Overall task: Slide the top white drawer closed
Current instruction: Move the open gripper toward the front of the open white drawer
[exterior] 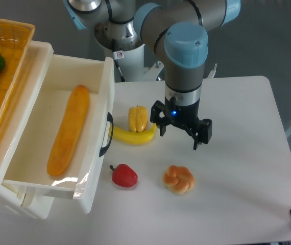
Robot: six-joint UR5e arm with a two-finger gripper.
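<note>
Top white drawer [97, 109] stands pulled out at the left, a long orange baguette [69, 130] lying inside; its lower edge hides the cabinet below. Gripper [179, 139] hovers over the table [237, 153], jaws apart, near a banana [134, 136].

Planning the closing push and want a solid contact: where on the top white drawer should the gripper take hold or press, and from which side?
Go for the black curved handle on the top white drawer. It bows out from the front panel toward the open table, so the gripper should probably approach from that table side. Either pinch the handle or press the flat front beside it, pushing toward the cabinet.
</note>
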